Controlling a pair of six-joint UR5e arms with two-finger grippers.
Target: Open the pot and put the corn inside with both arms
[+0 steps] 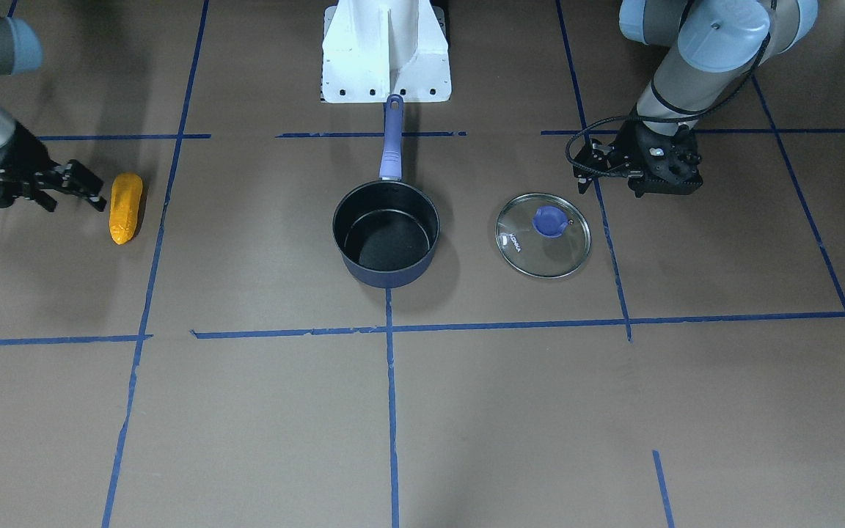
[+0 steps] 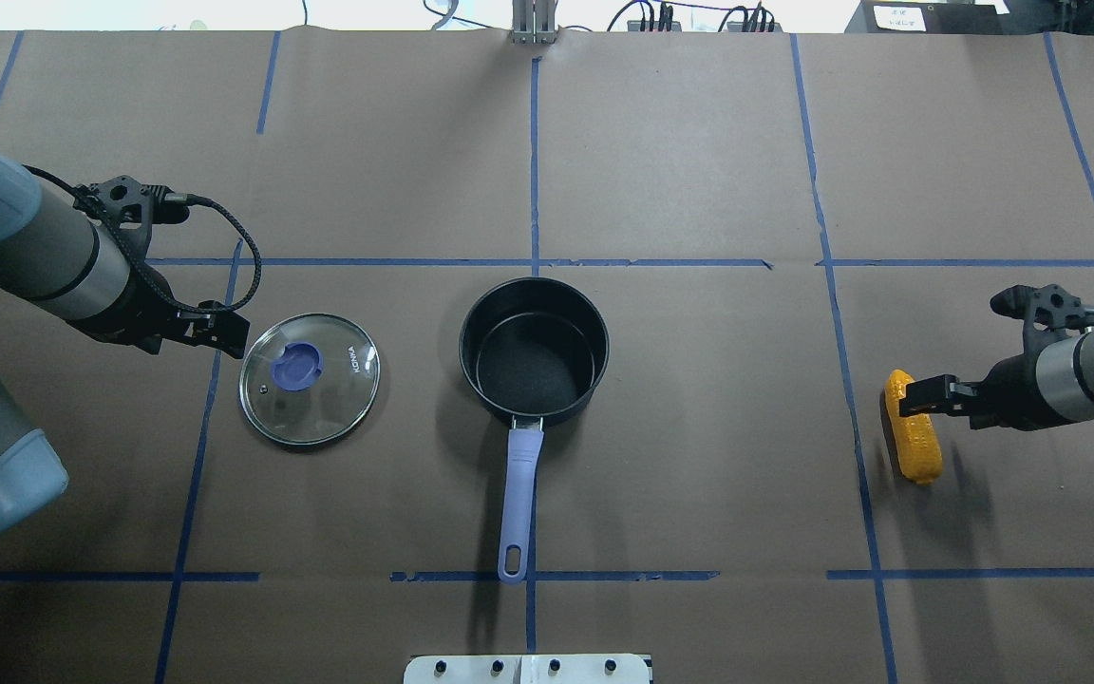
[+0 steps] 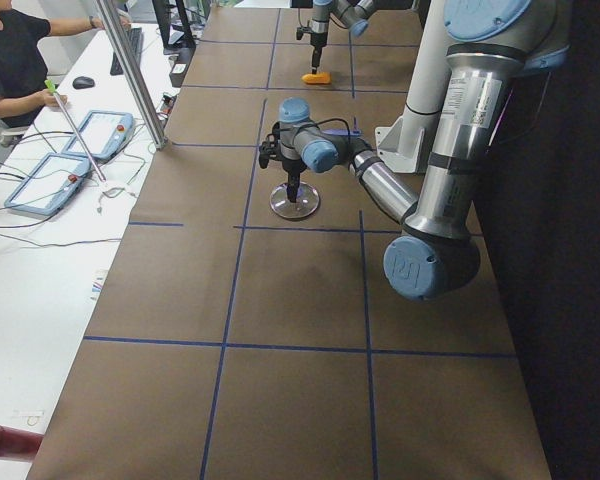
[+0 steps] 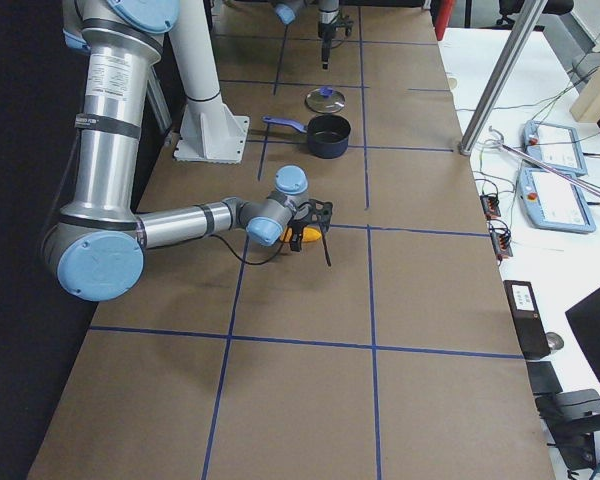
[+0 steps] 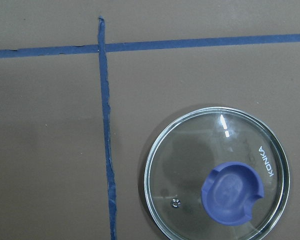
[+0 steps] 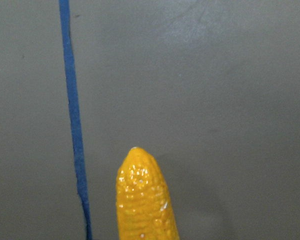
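Note:
The pot (image 1: 390, 276) stands open and empty at the table's middle, its handle (image 2: 519, 494) pointing toward the robot's base. The corn (image 1: 125, 207) lies flat on the table at the robot's far right; it also shows in the overhead view (image 2: 917, 445) and the right wrist view (image 6: 145, 200). My right gripper (image 1: 74, 189) is open, low and right beside the corn on its outer side, holding nothing. My left gripper (image 2: 227, 334) is open and empty, raised just beside the glass lid (image 2: 310, 378).
The round glass lid (image 1: 543, 235) with a blue knob lies flat on the table on the pot's left-arm side, apart from the pot. The white central stand (image 1: 386, 51) sits just past the handle's end. Blue tape lines cross the brown table.

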